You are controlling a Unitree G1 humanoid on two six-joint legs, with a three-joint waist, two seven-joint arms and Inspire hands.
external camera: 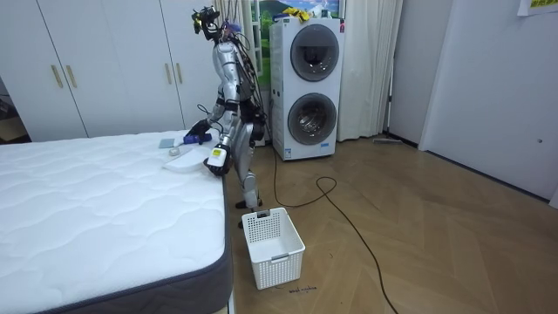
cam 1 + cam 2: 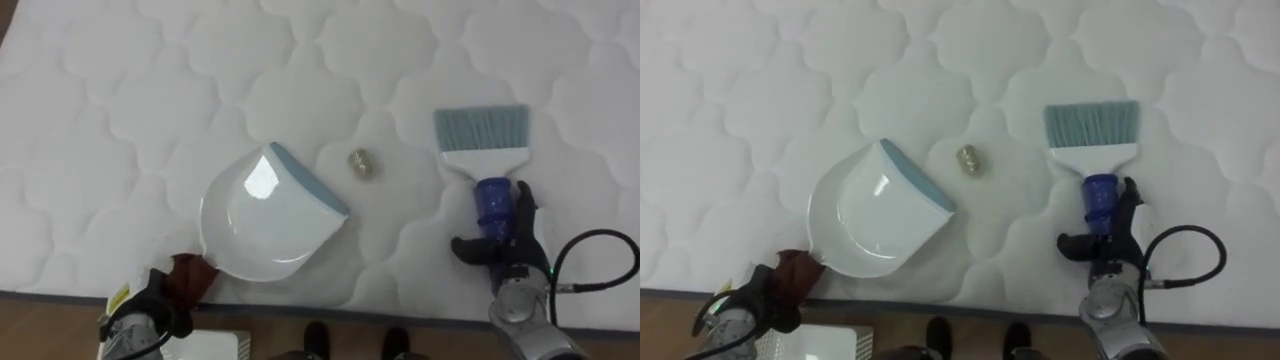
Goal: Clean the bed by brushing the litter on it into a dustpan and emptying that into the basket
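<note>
On the white quilted mattress (image 2: 120, 120) lies a small crumpled brownish scrap (image 2: 361, 164). To its left a white dustpan (image 2: 265, 220) with a blue-grey lip faces the scrap. My left hand (image 2: 150, 308) is curled round the dustpan's brown handle (image 2: 190, 275) at the mattress edge. To the scrap's right a brush (image 2: 482, 140) with pale blue bristles points away from me. My right hand (image 2: 505, 250) is open round the brush's blue handle (image 2: 492, 198). In the room view I stand at the bedside, bent slightly over the bed (image 1: 105, 192).
The mattress edge runs along the bottom of the eye views, with wooden floor below. A white basket (image 1: 273, 247) stands on the floor by the bed corner. Behind me are a stacked washer and dryer (image 1: 305, 87) and white wardrobes (image 1: 105, 61).
</note>
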